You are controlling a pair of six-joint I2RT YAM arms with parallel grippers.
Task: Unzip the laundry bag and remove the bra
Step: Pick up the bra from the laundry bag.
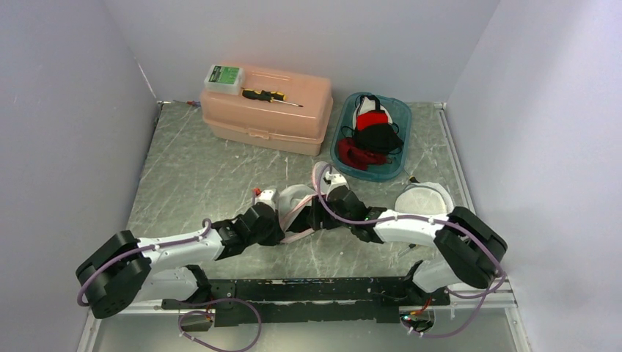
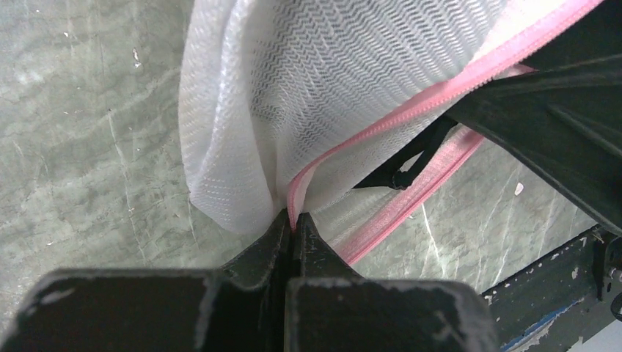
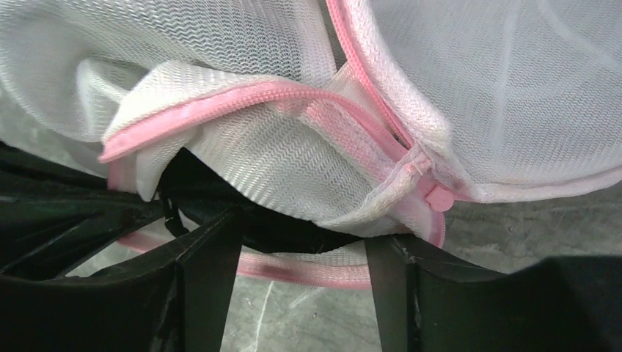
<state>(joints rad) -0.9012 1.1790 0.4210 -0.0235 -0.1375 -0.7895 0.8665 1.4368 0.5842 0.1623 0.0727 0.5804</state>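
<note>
The white mesh laundry bag (image 1: 296, 199) lies in the middle of the desk (image 1: 198, 176), between the two arms, its far end close to the items at the back. The left gripper (image 2: 295, 226) has its fingers (image 2: 257, 253) pressed together, pinching the bag's pink-trimmed edge where the mesh bunches into a fold. The right gripper (image 3: 301, 233) faces the bag from the other side with its fingers (image 3: 213, 253) spread; a flap of mesh hangs over the gap between them without being clamped. The pink zipper (image 3: 356, 77) is parted along part of the rim, and its small pink pull tab (image 3: 440, 198) sits at the end of the opened stretch. A thin black strap (image 2: 402, 170) shows in the opening under the raised edge. At the back of the desk stands a peach case (image 1: 265, 117) with a screwdriver (image 1: 271, 96) and a small green-topped box (image 1: 224, 78) on its lid. Just beside it is a blue tray (image 1: 342, 151) holding black and red garments (image 1: 372, 132).
</note>
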